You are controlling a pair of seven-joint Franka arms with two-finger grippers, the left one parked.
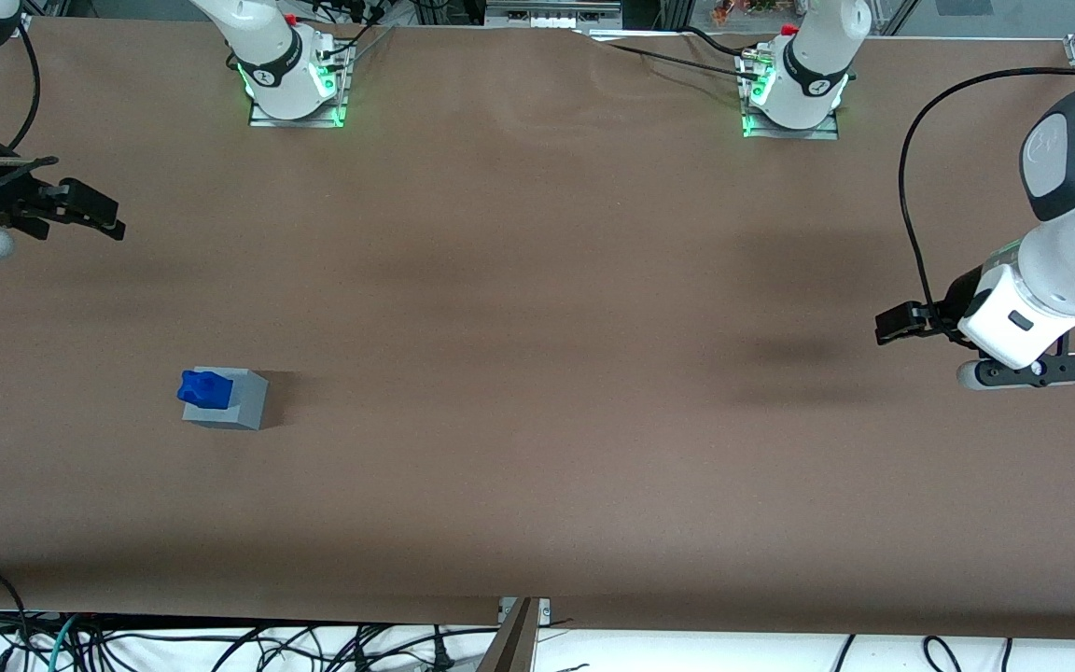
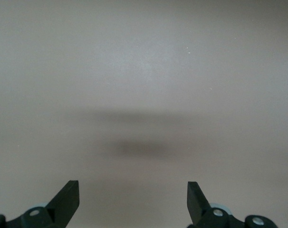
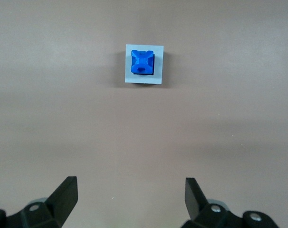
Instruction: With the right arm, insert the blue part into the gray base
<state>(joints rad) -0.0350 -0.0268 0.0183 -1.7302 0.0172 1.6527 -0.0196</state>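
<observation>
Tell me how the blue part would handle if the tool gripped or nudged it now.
The blue part looks like rigid moulded plastic, probably light. It sits in the gray base, so a nudge would likely shift both together. Its bumps may make the grip uneven. The tool hangs open, well away.
</observation>
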